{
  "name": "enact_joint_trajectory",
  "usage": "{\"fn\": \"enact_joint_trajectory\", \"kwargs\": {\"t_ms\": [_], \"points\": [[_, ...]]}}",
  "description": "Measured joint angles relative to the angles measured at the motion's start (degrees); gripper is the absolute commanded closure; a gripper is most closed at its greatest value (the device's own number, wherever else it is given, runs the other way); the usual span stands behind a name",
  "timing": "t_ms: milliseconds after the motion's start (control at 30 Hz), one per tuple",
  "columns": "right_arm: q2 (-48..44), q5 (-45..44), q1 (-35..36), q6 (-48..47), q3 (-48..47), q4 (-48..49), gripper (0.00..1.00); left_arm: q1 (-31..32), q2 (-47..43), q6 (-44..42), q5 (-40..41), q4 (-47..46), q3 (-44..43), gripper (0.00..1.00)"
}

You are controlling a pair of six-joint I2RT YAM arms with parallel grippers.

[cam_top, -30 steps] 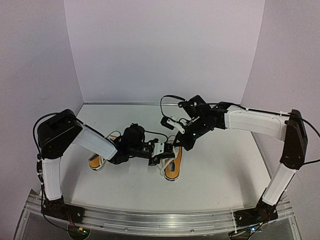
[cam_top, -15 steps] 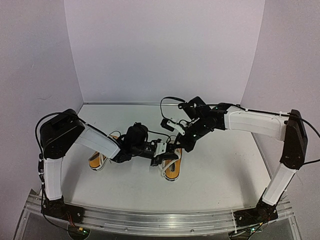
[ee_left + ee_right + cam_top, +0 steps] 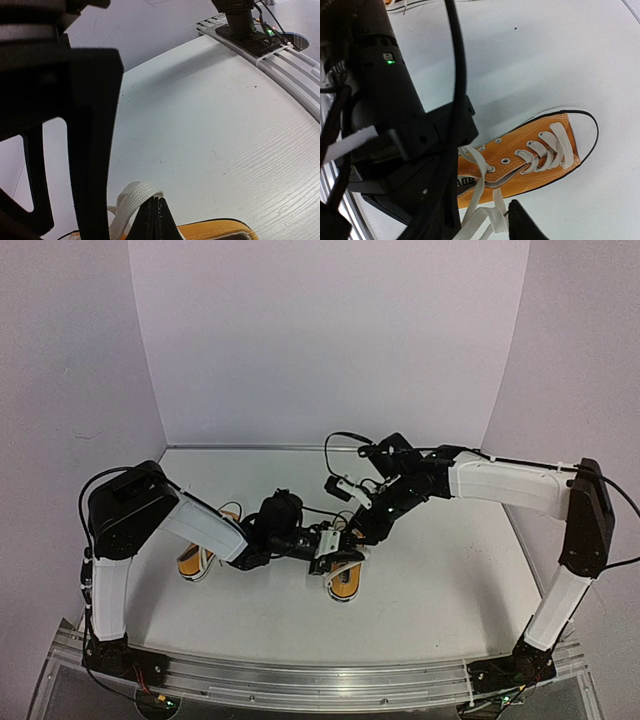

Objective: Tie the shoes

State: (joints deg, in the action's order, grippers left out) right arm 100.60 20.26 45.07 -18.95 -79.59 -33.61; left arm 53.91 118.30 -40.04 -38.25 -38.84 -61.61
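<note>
1. a robotics lab test cell: plain pale backdrop panels (image 3: 330,340) wall in a white table (image 3: 440,590) on three sides.
2. an aluminium rail (image 3: 320,680) along the near edge carries the left arm (image 3: 195,523) and right arm (image 3: 505,485).
3. exposed cables (image 3: 338,436) and a lit green led (image 3: 390,62) show on the hardware.

Shoes (image 3: 343,585) side by side on table (image 3: 445,585)

My left arm (image 3: 205,527) and right arm (image 3: 505,487) wear smooth white shells along the long links, with rounded black housings at every joint. My bases (image 3: 110,652) are black blocks. A thin black cable (image 3: 338,434) loops off my right wrist. A small green light (image 3: 390,61) glows on one black housing. My left fingertips (image 3: 150,225) are matte black, tapering to narrow edges.
</note>
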Motion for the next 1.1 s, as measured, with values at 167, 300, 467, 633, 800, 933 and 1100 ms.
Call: {"fn": "enact_joint_trajectory", "kwargs": {"t_ms": [167, 300, 467, 633, 800, 933, 1100], "points": [[-2.58, 1.69, -2.65, 5.17, 2.38, 2.33, 0.38, 0.00, 0.27, -0.55, 2.74, -2.54, 0.79, 1.00], [-11.37, 3.68, -7.41, 13.19, 9.17, 6.72, 0.41, 0.00, 0.34, -0.73, 4.01, -3.44, 1.53, 1.00], [-19.38, 6.05, -12.73, 25.58, 18.28, 15.83, 0.51, 0.00, 0.39, -1.72, 4.45, -3.76, 1.99, 1.00], [-18.47, 10.47, -13.70, 35.89, 27.09, 22.77, 0.56, 0.03, 0.39, -3.14, 4.81, -3.49, 2.50, 1.00], [-16.07, 13.85, -14.54, 42.95, 29.87, 27.95, 0.59, 0.32, 0.39, -4.51, 5.61, -3.15, 2.52, 1.00], [-14.67, 15.48, -14.68, 46.25, 29.90, 32.14, 0.65, 0.58, 0.39, -5.04, 5.98, -3.14, 2.52, 1.00], [-11.42, 16.13, -14.68, 47.89, 29.90, 35.87, 0.78, 0.70, 0.39, -5.14, 6.13, -3.14, 2.52, 1.00]]}}
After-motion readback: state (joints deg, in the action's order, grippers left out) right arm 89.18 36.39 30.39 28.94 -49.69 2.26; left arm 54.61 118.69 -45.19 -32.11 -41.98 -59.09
